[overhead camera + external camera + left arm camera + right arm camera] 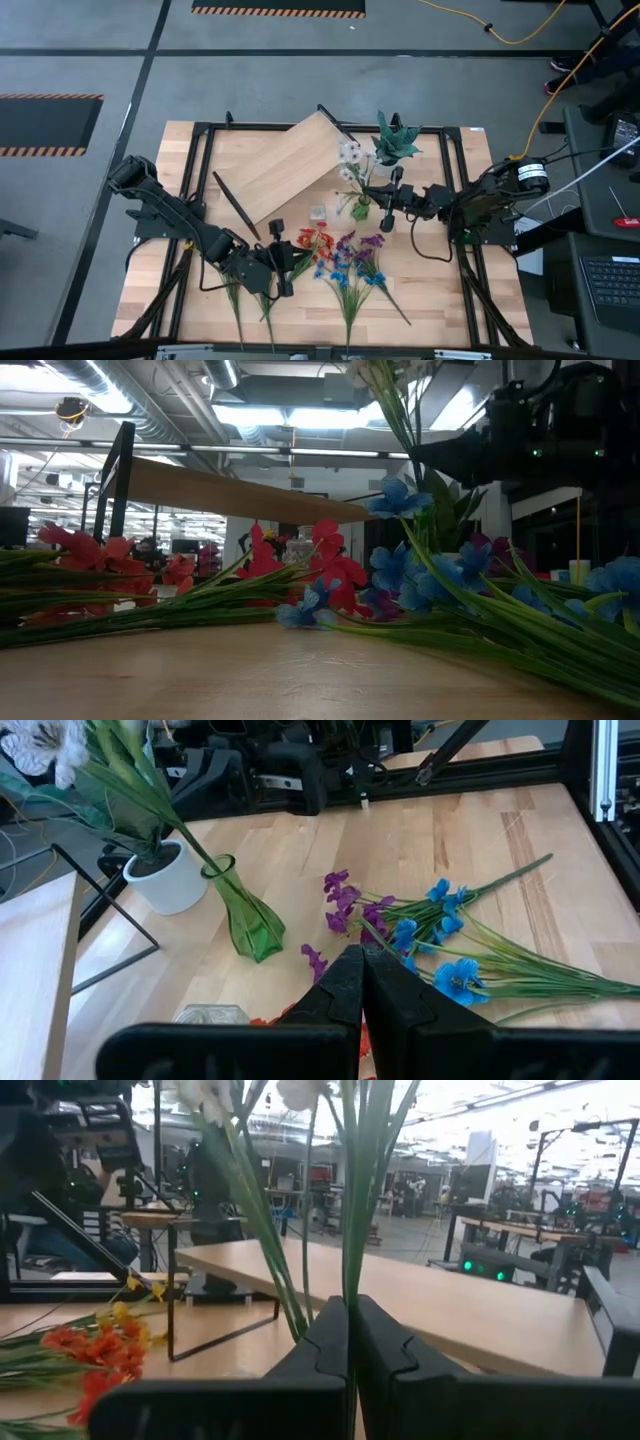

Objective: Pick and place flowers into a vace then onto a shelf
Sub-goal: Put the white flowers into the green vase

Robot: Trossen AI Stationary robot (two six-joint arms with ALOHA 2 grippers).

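Note:
A white-bloomed spray (pixel 350 160) stands in the green glass vase (pixel 360 210) (pixel 245 915) near the table's middle. My right gripper (pixel 350 1345) (pixel 375 200) is level beside it and shut on its stems. Red and orange sprays (pixel 312 240) and purple and blue sprays (pixel 350 262) (pixel 440 930) lie flat on the table toward the near edge. My left gripper (pixel 362 985) (pixel 283 262) hovers shut by the red sprays, with nothing visible between its fingers. The light-wood shelf (pixel 285 165) stands skewed on the far-left part of the table. My right gripper pinches the white spray's green stems (pixel 350 1270) between its two fingers. It comes level from the table's right, with the fingers across the stems. The stems rise upright above the fingers to the white blooms (pixel 205 1095). Their lower ends sit in the vase.
A spiky green plant in a white pot (pixel 395 142) (pixel 168 880) stands just behind the vase. A small clear jar (pixel 318 212) sits left of the vase. The shelf's black legs (pixel 175 1305) are close to the vase. A black frame (pixel 470 200) borders the table.

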